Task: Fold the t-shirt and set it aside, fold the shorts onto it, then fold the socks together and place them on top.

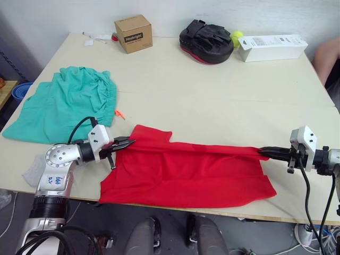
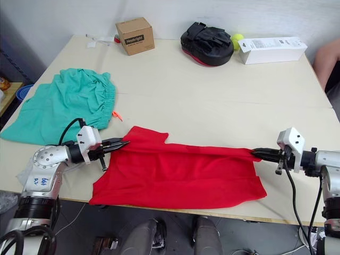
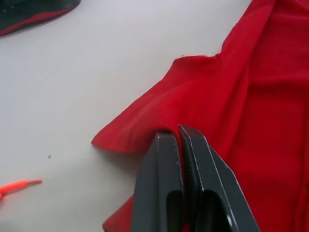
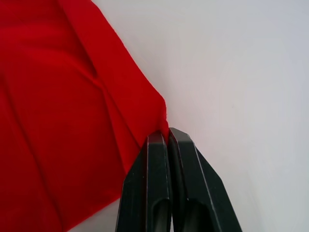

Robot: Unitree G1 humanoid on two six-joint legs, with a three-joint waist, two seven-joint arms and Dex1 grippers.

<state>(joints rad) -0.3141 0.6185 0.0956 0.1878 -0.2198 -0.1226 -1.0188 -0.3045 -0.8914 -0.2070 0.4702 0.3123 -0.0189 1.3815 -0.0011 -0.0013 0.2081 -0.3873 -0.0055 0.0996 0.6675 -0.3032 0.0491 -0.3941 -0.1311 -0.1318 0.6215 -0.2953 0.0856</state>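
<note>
Left claw and right claw each pinch the shirt at opposite edges, mid first fold; next, release both edges.

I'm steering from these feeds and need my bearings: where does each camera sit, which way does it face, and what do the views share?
Left and right eye views: on the head, looking forward and down at the table, t-shirt, shorts; both arms show, left gripper, right gripper.
Left wrist view: along the left gripper, shut on a t-shirt edge.
Right wrist view: along the right gripper, shut on the opposite edge.
Shared: the red t-shirt appears in every view.
</note>
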